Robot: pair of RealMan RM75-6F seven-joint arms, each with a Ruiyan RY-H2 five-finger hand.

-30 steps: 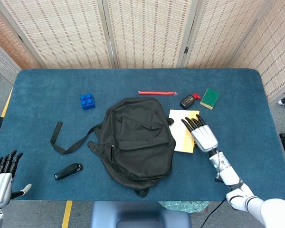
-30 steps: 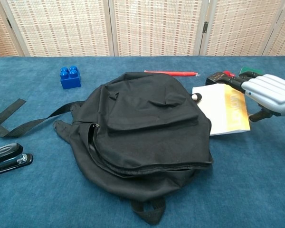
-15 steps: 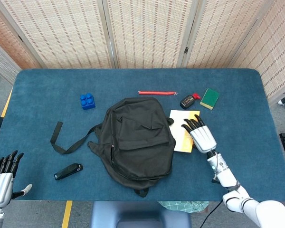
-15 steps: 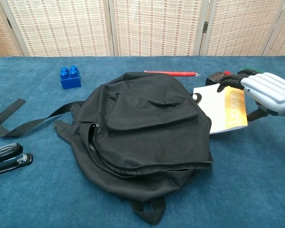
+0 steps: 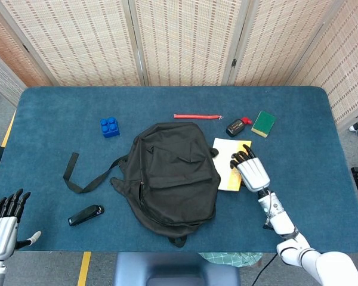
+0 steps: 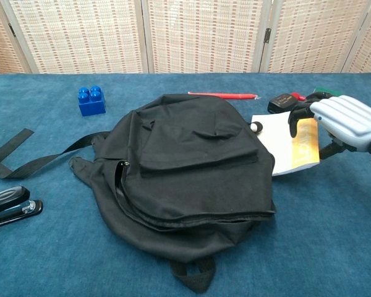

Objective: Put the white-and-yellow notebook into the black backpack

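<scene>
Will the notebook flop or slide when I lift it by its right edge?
Likely to flop a bit: the notebook bends in the right hand's grip. It looks thin, so probably light. Its left edge sits against the backpack, so it may drag there as the right hand lifts.

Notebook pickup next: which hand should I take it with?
The right hand. Its fingers already curl over the white-and-yellow notebook, which lies beside the black backpack. The left hand sits open at the table's near left corner, with the backpack between it and the notebook.
</scene>
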